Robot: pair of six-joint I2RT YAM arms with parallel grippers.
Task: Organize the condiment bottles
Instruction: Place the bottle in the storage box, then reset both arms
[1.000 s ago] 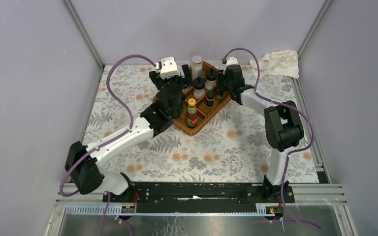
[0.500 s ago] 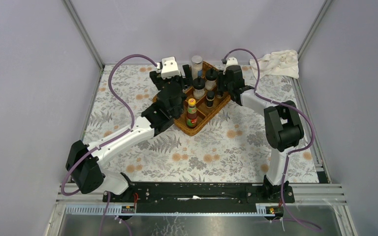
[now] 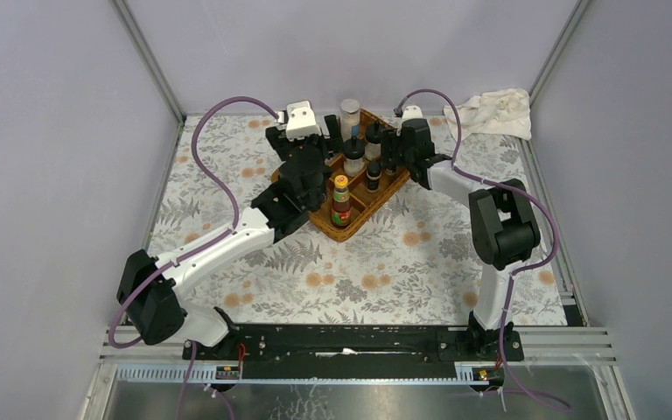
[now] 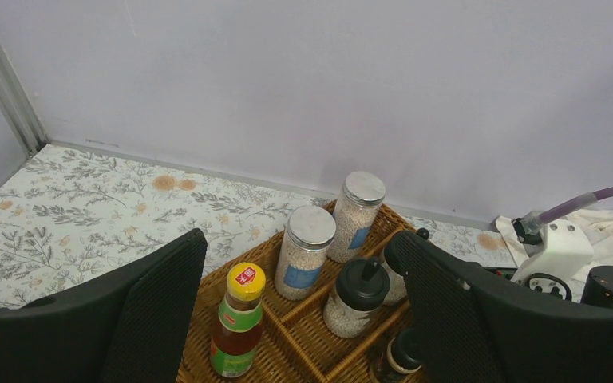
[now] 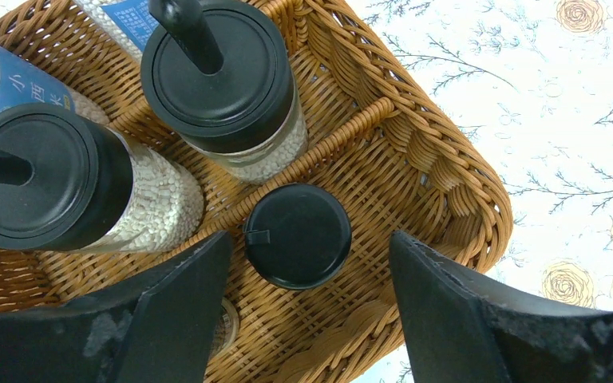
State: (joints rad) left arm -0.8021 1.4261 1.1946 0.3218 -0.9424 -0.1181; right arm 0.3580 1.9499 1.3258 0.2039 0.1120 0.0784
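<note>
The condiment bottles stand in a brown wicker tray (image 3: 383,197). A yellow-capped sauce bottle (image 4: 235,327) is at its near-left part. Two blue-labelled shakers (image 4: 306,251) with metal lids are behind it. Two black-lidded jars of white grains (image 5: 219,76) and a small dark jar (image 5: 297,235) fill the right side. My left gripper (image 4: 295,243) hovers open above the tray and holds nothing. My right gripper (image 5: 310,239) is open, its fingers (image 5: 439,303) on either side of the small dark jar without touching it.
A crumpled white cloth (image 3: 493,112) lies at the back right corner. The tray sits on a floral tablecloth (image 3: 385,262), close to the back wall. The two wrists flank the tray closely. Purple cables (image 3: 210,166) arch over the left side.
My right gripper has spread its jaws apart over the small dark jar at the tray's right end. Both arms have barely shifted.
</note>
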